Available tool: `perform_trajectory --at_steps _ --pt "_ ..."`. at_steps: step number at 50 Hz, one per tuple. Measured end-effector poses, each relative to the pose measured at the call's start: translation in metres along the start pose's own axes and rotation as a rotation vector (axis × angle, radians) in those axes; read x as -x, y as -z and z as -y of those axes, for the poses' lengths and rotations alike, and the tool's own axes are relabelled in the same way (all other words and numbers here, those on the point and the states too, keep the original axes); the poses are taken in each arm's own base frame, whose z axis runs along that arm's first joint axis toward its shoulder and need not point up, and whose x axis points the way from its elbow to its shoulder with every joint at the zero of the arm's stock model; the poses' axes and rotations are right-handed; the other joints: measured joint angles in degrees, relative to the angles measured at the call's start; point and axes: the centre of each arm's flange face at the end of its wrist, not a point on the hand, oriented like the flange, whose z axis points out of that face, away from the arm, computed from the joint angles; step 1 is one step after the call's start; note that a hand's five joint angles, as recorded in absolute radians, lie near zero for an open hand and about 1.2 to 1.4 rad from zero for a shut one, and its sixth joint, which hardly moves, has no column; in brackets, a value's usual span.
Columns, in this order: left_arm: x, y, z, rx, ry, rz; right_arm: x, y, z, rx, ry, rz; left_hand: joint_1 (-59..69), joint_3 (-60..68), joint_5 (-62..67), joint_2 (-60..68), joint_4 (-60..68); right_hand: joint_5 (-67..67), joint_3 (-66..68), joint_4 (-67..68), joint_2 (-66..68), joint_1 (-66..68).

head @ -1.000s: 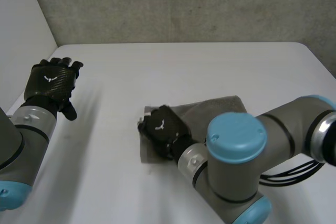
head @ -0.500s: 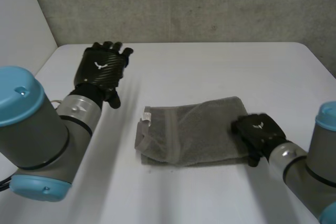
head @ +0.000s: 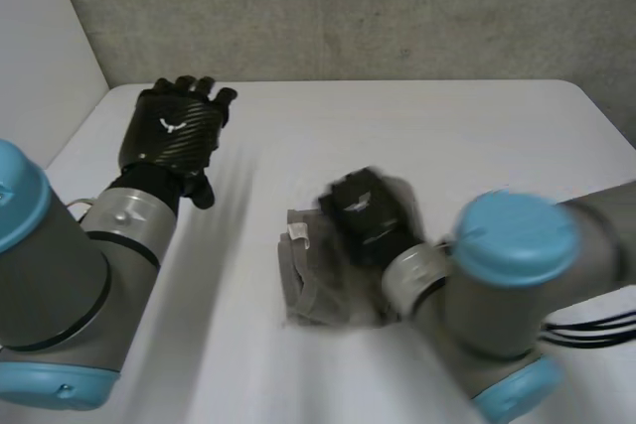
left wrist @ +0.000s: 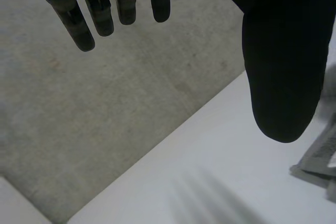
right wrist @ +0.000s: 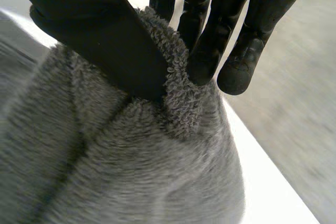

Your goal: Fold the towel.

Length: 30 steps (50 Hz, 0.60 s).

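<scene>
My right hand (head: 366, 213) had a fold of the grey towel (head: 316, 285) pinched between thumb and fingers, held above the rest of the cloth, which lay bunched on the white table (head: 447, 136) near its front middle. The resting end lay just past my fingertips toward my left side, so I judged the fold should go down that way. My left hand (head: 171, 134) hung open and empty, well apart.

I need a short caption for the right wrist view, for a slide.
Right hand pinching a raised fold of the grey towel between thumb and fingers.
</scene>
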Motion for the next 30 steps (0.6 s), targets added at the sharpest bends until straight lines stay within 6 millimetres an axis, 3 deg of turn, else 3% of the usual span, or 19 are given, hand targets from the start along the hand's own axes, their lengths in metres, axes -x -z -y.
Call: perform_trajectory --at_steps 2,4,7,8,9,11,12,13,15,16,20,26,30 --pt "0.005 0.001 0.000 0.004 0.000 0.016 0.038 0.001 0.002 0.000 0.053 0.101 0.0 0.0 0.0 0.0 0.0 0.0 0.0 0.0 0.0 0.0" --pt "0.007 0.002 -0.001 0.008 0.000 0.026 0.057 0.003 0.000 0.010 0.087 0.152 0.0 0.0 0.0 0.0 0.0 0.0 0.0 0.0 0.0 0.0" --pt "0.010 0.002 -0.003 0.013 0.002 0.033 0.071 0.006 -0.004 0.026 0.126 0.193 0.0 0.0 0.0 0.0 0.0 -0.4 -0.5 -0.6 -1.1 -0.6" --pt "0.010 0.002 -0.003 0.014 0.003 0.034 0.073 0.006 -0.004 0.030 0.134 0.200 0.0 0.0 0.0 0.0 0.0 -13.4 -18.1 -18.3 -18.0 -9.6" --pt "0.010 0.002 -0.004 0.015 0.004 0.035 0.074 0.007 -0.004 0.032 0.137 0.201 0.0 0.0 0.0 0.0 0.0 -16.7 -23.6 -24.5 -22.7 -12.5" --pt "0.010 0.002 -0.004 0.015 0.004 0.035 0.074 0.007 -0.004 0.032 0.137 0.201 0.0 0.0 0.0 0.0 0.0 -16.7 -23.6 -24.5 -22.7 -12.5" --pt "0.010 0.002 -0.004 0.014 0.006 0.034 0.070 0.009 0.001 0.026 0.125 0.189 0.0 0.0 0.0 0.0 0.0 -18.5 -25.8 -27.1 -24.3 -14.7" --pt "0.010 0.001 -0.004 0.013 0.008 0.032 0.056 0.012 0.009 0.014 0.081 0.157 0.0 0.0 0.0 0.0 0.0 -44.1 -52.7 -55.1 -52.0 -40.3" --pt "0.009 0.000 -0.003 0.007 0.011 0.030 0.052 0.013 0.012 0.010 0.065 0.146 0.0 0.0 0.0 0.0 0.0 -47.0 -56.7 -58.0 -54.8 -42.4" --pt "0.009 -0.001 -0.002 0.003 0.014 0.029 0.037 0.014 0.016 0.005 0.016 0.110 0.0 0.0 0.0 0.0 0.0 -52.1 -62.2 -62.8 -57.8 -44.9" --pt "0.000 -0.009 0.004 -0.021 0.051 0.007 -0.015 0.021 0.022 -0.001 -0.159 -0.018 0.0 0.0 0.0 0.0 0.0 -53.0 -63.8 -63.4 -58.0 -44.9" --pt "-0.032 -0.020 0.012 -0.046 0.165 -0.076 -0.069 0.033 0.013 0.026 -0.367 -0.165 0.0 0.0 0.0 0.0 0.0 -53.0 -63.8 -63.4 -58.0 -44.9" --pt "-0.058 -0.025 0.009 -0.028 0.226 -0.140 -0.091 0.039 -0.001 0.076 -0.462 -0.224 0.0 0.0 0.0 0.0 0.0 -53.0 -63.8 -63.4 -58.0 -44.9"
